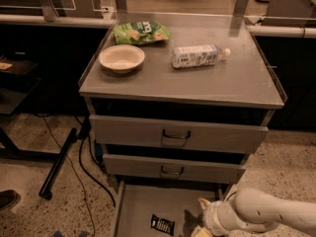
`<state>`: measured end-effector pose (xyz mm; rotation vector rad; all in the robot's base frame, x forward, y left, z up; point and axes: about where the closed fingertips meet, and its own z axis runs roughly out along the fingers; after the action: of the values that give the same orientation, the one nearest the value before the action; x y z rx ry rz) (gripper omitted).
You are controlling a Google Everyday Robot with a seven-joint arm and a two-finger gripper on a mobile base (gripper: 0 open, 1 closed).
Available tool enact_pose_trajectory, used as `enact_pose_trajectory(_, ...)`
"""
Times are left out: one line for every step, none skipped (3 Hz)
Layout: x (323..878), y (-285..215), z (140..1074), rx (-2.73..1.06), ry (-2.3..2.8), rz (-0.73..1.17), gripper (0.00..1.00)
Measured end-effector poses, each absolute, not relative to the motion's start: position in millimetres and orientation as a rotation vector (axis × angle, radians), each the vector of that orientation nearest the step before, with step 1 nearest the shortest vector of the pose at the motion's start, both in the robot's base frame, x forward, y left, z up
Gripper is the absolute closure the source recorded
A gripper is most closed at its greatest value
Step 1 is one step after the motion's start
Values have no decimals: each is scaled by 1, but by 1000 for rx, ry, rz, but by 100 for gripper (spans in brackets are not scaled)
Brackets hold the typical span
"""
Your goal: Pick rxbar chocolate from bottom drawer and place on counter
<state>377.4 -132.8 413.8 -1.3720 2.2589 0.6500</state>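
The rxbar chocolate (pixel 162 224) is a small black wrapper lying on the grey floor of the open bottom drawer (pixel 138 206), near its front middle. My gripper (pixel 200 226) hangs low over the drawer's right side, just right of the bar and apart from it. Only its cream upper part shows at the frame's bottom edge. The white arm (pixel 266 214) comes in from the lower right. The counter (pixel 222 80) is the steel top of the cabinet above.
On the counter stand a cream bowl (pixel 122 58), a green snack bag (pixel 140 32) and a lying plastic bottle (pixel 197 56). Two shut handled drawers (pixel 175 135) sit above the open one. Black cables and a stand leg (pixel 59 162) lie on the floor at left.
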Motion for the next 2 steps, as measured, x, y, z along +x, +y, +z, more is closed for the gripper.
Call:
enact_pose_trajectory(395, -128, 386, -1368, 2294, 579, 0)
enact_pose_trajectory(395, -128, 386, -1368, 2294, 579, 0)
